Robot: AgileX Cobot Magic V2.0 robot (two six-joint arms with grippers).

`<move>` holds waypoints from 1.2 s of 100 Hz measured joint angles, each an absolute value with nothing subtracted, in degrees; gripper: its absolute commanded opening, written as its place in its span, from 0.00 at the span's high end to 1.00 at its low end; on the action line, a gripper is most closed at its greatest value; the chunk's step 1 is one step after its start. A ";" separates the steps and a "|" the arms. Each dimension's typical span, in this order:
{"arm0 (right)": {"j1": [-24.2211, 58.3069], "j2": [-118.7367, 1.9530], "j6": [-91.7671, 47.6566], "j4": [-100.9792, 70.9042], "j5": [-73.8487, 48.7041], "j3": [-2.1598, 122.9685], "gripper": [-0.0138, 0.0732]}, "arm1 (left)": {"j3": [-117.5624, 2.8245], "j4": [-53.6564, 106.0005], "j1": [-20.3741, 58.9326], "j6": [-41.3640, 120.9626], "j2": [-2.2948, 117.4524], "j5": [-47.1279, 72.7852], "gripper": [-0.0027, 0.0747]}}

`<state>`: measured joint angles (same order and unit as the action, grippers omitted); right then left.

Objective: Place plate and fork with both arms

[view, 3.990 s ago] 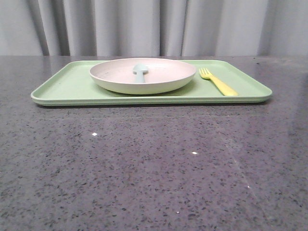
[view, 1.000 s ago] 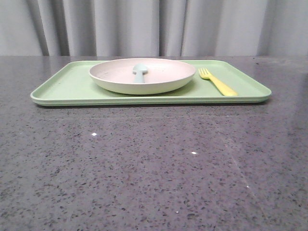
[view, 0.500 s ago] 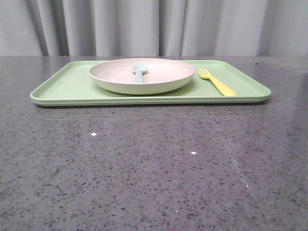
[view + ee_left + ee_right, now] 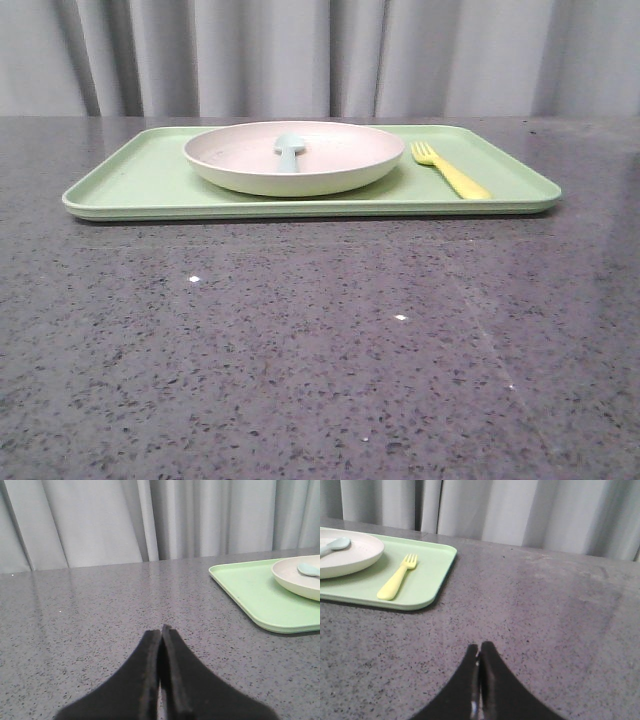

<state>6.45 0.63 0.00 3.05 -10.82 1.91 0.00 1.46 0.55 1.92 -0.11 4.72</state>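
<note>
Plate (image 4: 295,160), wide shallow round dish in cream-pink matte plastic, sits upper centre of the front frame, a bit left of middle, resting on a flat rectangular light-green tray (image 4: 140,180). Pale blue spoon-shaped piece (image 4: 288,150) lies inside the plate, near its far side. Small bright yellow plastic fork (image 4: 450,171) lies flat on the tray just right of the plate, not touching it, tines pointing away from the camera, handle angled toward the tray's right front corner. Tray sits on a dark grey speckled stone-look table (image 4: 320,350), far half of the surface; grey pleated curtain (image 4: 320,55) fills the top of the frame.

Neither arm shows in the front view. Left gripper (image 4: 161,632), seen in its wrist view: black pointed fingers pressed together, nothing between them, low over bare table, tray edge and plate at the right of that frame. Right gripper (image 4: 479,652): fingers likewise pressed together, empty, over table, fork and tray at upper left of its frame, well apart from the tips.
</note>
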 measured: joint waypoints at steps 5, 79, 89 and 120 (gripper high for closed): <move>6.04 0.63 0.00 2.68 -10.68 1.38 0.98 | 0.00 1.46 0.55 1.92 -0.11 4.72 0.99; 4.96 0.63 0.00 1.52 -6.16 -1.51 0.98 | 0.00 1.46 0.55 1.92 -0.11 4.72 0.99; 4.96 0.63 0.00 1.52 -6.16 -1.51 0.98 | 0.00 1.46 0.55 1.92 -0.11 4.72 0.99; 4.96 0.63 0.00 1.52 -6.02 -1.51 0.98 | 0.00 1.46 0.55 1.92 -0.11 4.72 0.99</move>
